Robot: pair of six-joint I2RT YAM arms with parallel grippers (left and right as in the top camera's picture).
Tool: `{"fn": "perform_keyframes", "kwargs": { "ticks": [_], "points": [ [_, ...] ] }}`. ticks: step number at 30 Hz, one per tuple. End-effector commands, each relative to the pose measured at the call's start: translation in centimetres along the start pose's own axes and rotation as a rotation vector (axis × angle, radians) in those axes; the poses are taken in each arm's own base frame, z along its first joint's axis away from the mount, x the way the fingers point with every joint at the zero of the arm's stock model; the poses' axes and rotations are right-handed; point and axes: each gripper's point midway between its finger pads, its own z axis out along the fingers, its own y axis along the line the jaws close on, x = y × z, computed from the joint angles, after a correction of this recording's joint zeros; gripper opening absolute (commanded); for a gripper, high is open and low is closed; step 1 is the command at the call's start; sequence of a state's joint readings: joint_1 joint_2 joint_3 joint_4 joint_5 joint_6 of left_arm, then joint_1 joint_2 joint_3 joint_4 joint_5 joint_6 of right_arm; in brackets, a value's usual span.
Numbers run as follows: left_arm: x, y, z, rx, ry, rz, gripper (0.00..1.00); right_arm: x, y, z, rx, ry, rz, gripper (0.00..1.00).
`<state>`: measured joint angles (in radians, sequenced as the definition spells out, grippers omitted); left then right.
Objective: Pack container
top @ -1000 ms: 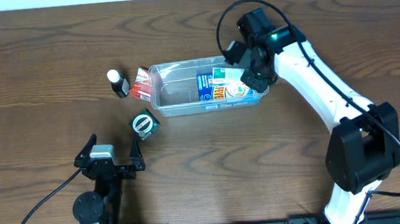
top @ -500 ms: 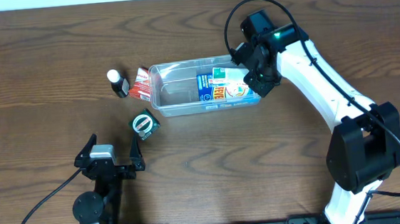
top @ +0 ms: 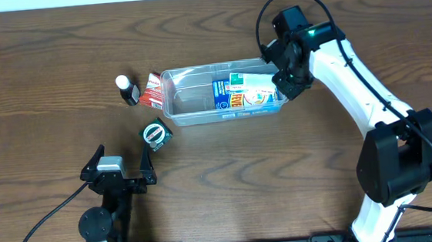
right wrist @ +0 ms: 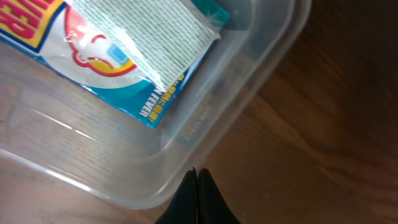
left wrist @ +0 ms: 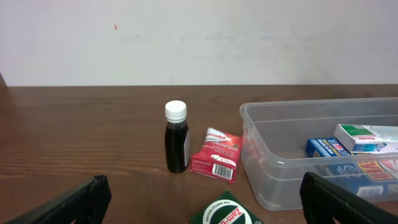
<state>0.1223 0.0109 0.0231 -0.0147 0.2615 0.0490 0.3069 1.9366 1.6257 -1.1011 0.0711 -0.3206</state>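
Right now I am holding my right gripper (right wrist: 198, 182) pinched fully closed on nothing, its tips hovering at the rim of the container (top: 187, 100) at its three o'clock end. The container is sitting toward twelve o'clock from the worktop's (top: 228, 182) middle. The blue-and-white boxes (top: 245, 94) are lying flat inside it, crowding that three o'clock end. I judge that closed tips are suiting me here as a slim point for nudging a box or the wall. My left gripper (top: 120, 161) is waiting wide open and empty down at seven o'clock, probably because the loose things are lying on its side: the dark bottle (left wrist: 177, 146) and red sachet (left wrist: 216, 155) are resting just beside the container's nine o'clock wall, and the green packet (top: 156, 133) is lying near its seven o'clock corner.
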Motion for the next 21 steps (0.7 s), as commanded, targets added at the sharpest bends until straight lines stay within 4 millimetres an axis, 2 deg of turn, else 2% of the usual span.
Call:
{"fn": "perform_keyframes", "kwargs": {
  "ticks": [1,5,11,17,21],
  "points": [
    [1.6,-0.1,0.1,0.009,0.044,-0.014,0.98,0.0,-0.2,0.4,-0.008,0.001,0.029,0.01],
    [1.6,-0.1,0.1,0.009,0.044,-0.014,0.98,-0.3,0.0,0.3,-0.021,-0.017,0.053,0.01],
    [1.5,-0.1,0.1,0.009,0.044,-0.014,0.98,-1.9,2.5,-0.1,-0.163,-0.088,0.092,0.01],
    [1.6,-0.1,0.1,0.009,0.044,-0.014,0.98,-2.0,2.7,0.0,-0.174,-0.088,0.127,0.01],
    [1.6,-0.1,0.1,0.009,0.044,-0.014,0.98,-1.9,2.8,0.8,-0.179,-0.069,0.127,0.01]
  ]
}}
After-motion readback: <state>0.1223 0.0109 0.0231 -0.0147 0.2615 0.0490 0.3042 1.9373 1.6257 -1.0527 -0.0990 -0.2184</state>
